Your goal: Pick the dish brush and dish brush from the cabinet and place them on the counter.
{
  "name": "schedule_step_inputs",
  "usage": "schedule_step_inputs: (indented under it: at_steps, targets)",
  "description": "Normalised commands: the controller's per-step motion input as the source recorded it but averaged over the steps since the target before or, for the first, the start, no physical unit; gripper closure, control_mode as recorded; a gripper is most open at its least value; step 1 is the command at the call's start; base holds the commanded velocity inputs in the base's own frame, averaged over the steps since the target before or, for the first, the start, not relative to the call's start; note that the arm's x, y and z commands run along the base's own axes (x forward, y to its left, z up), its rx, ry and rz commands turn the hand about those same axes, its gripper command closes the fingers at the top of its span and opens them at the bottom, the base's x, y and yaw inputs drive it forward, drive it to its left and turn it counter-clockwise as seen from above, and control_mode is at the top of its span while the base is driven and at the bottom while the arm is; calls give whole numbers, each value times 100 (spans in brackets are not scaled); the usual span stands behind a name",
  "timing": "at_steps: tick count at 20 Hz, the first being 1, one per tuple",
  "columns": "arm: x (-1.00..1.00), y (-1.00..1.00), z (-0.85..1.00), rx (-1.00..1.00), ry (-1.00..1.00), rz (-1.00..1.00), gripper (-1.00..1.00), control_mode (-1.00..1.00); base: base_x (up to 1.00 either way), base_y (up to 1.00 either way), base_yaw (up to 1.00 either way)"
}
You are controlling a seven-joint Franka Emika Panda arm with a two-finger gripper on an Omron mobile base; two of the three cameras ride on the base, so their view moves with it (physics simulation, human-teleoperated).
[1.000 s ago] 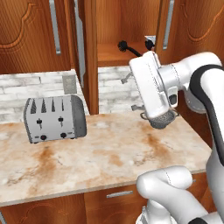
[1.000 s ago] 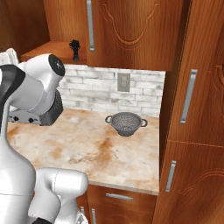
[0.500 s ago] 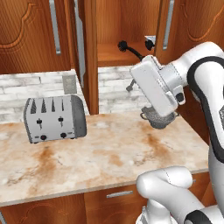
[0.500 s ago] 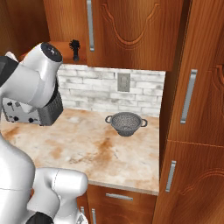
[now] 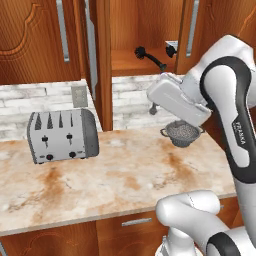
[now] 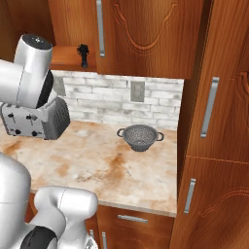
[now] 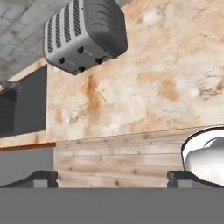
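One dish brush point(image 5: 148, 55), thin and black, lies on the shelf inside the open cabinet point(image 5: 131, 67); from the right base view it shows as a dark brush point(image 6: 83, 54) on that shelf. A second small dark shape point(image 5: 171, 48) sits at the shelf's right end, too small to name. My gripper point(image 5: 152, 104) hangs below and in front of the shelf, above the counter point(image 5: 125, 180), apart from the brush. In the hand view its fingertips point(image 7: 43, 177) stand wide apart, open point(image 7: 113, 179), with nothing between them.
A silver toaster point(image 5: 62, 135) point(image 6: 36, 119) point(image 7: 85, 35) stands at the counter's left back. A metal mesh colander point(image 5: 182, 134) point(image 6: 140, 137) sits at the right, just under my hand. A tall wooden cabinet point(image 6: 214, 121) bounds the counter on the right.
The arm has lifted and the hand has tilted down from pointing sideways over the colander, which now shows beneath it. The jaws stay open.
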Motion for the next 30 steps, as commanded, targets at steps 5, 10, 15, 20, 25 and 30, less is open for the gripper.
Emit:
schedule_step_inputs:
  at_steps: [5, 10, 15, 20, 25, 30]
  targets:
    - [-2, -46, -16, -28, -19, 13, -100, -100, 0, 0, 0]
    - [0, -46, 0, -33, -21, 10, -100, -100, 0, 0, 0]
    - [5, -30, 8, -30, -11, 6, -100, -100, 0, 0, 0]
    - [0, -12, 14, -14, -8, 2, -100, -100, 0, 0, 0]
    - [0, -25, 25, -1, -14, -3, -100, -100, 0, 0, 0]
    - [0, -23, 35, 2, -19, -2, -100, -100, 0, 0, 0]
